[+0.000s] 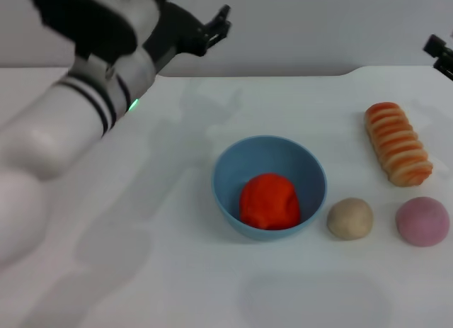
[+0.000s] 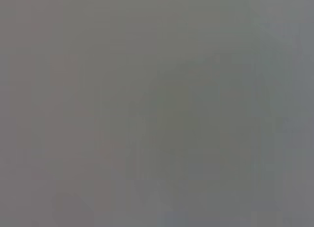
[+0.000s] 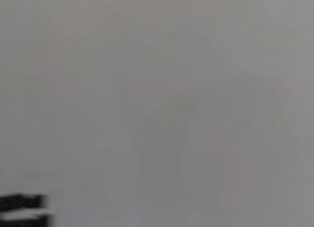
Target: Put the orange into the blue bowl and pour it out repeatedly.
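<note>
The orange sits inside the blue bowl, which stands upright on the white worktop, so the placing half of a cycle looks done and a pour is likely next. The left hand hangs raised well behind the bowl, its fingers a little apart and holding nothing, clear of the rim. The right hand barely shows far to the bowl's right; its grip cannot be told. A beige ball, pink ball and bread loaf lie right of the bowl
</note>
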Controlling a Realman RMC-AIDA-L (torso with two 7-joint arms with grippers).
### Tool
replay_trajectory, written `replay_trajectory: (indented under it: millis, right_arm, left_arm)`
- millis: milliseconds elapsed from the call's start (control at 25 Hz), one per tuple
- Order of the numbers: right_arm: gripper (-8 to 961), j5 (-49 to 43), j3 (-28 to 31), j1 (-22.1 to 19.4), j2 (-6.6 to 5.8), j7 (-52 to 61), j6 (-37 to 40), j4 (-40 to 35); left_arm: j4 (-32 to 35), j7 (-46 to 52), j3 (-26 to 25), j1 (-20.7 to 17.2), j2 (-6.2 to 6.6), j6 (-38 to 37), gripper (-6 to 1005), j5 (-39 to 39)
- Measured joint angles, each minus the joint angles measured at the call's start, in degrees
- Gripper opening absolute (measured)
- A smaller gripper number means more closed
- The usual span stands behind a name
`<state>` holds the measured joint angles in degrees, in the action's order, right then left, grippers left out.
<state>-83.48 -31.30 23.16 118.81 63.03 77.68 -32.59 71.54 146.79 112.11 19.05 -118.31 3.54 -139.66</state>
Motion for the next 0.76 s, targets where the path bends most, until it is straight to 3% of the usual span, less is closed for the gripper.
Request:
replay_trajectory:
  millis: [160, 360, 560, 760]
  right_arm:
    - [667, 13.87, 0.02, -0.09, 0.14, -20.89, -5.02, 11.48]
    - [667, 35.04, 0.03, 0.76, 0.22, -41.05, -3.84, 25.07]
    - [667, 39.23, 0.19, 0.67, 0.36, -42.8, -1.11, 30.15]
    - [667, 39.26, 0.17, 0.68, 0.36, -42.92, -1.83, 30.8]
  left_arm:
    - [-8.22, 0.43, 6.44, -1.64, -0.2, 17.94, 807, 0.72]
    - [-16.1, 0.57, 14.81, -1.69, -0.42, 32.06, 813, 7.31]
    - [-21.69, 0.57, 22.45, -1.31, -0.53, 42.99, 813, 10.44]
    - [-23.06, 0.57, 24.01, -1.08, -0.58, 45.16, 813, 11.19]
